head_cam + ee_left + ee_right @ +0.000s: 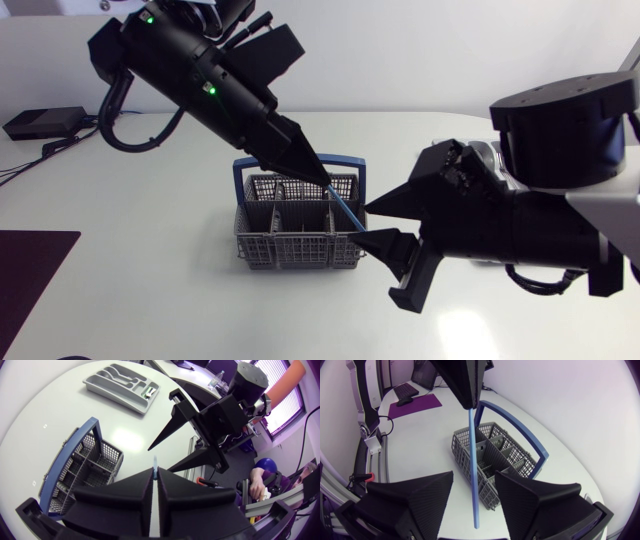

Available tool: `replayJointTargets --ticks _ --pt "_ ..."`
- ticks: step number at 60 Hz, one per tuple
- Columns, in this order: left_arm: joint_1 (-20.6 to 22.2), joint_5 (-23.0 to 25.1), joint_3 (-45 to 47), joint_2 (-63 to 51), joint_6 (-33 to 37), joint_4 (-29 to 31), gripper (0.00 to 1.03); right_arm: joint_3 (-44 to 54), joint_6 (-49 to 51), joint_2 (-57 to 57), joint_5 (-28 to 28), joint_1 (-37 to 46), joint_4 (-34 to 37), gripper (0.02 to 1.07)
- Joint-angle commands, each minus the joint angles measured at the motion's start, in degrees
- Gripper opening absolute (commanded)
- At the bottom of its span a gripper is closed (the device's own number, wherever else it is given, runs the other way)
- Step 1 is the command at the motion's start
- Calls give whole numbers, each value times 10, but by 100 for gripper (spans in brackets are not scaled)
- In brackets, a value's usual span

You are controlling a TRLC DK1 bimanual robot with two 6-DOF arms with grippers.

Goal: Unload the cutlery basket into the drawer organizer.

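Note:
The grey cutlery basket (295,238) with a blue handle (240,178) stands mid-table. My left gripper (322,178) hangs over it, shut on the upper end of a thin blue cutlery piece (346,210) that slants down toward my right arm. My right gripper (372,225) is open, one finger on each side of the piece's lower end with a gap to each. In the right wrist view the blue piece (472,460) runs from the left gripper (462,382) down between my fingers (415,500), above the basket (492,455). The grey drawer organizer (120,382) lies to the right of the basket (80,472).
A dark purple mat (30,270) lies at the table's front left corner. A black box (45,122) with cables sits at the far left edge. A small green and white item (150,393) lies in the organizer's end compartment.

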State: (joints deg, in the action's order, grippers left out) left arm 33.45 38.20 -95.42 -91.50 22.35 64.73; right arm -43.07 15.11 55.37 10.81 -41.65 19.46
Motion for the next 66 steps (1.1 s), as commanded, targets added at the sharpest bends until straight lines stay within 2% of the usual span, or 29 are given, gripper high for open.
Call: replayJointTargets --ticks 1,16,29,31,32,33,34,36,42,49,55,61,66 --pt "0 13 -19 -14 -13 17 4 13 9 12 -4 -5 -10 44" --pt "-8 30 -22 -19 -13 31 4 11 11 32 -11 -4 -17 8" --pt "-14 45 -34 -22 -13 45 4 13 7 32 -11 -4 -9 8" --pt "-17 45 -39 -22 -15 44 16 15 7 28 -11 -4 -4 8" --pt "-18 45 -39 -22 -16 44 17 15 7 26 -11 -4 -3 8" --pt "-22 45 -44 -22 -18 44 27 17 7 23 -11 -4 -1 8" --pt "-23 46 -45 -22 -18 44 28 17 7 19 -11 -4 3 8" --pt "-28 46 -54 -21 -20 44 42 19 7 14 -11 -4 8 8" --pt "-44 63 -72 -12 -38 22 65 26 6 -5 -14 -1 26 8" --pt "-83 67 -66 16 -101 -65 78 33 7 -36 -17 24 49 8" --pt "-116 63 -47 37 -122 -110 84 36 12 -59 -19 80 70 8" --pt "-128 29 -10 61 -137 -161 86 38 25 -64 -13 141 73 8" --pt "-139 -22 34 87 -134 -200 88 33 38 -47 30 257 69 8"
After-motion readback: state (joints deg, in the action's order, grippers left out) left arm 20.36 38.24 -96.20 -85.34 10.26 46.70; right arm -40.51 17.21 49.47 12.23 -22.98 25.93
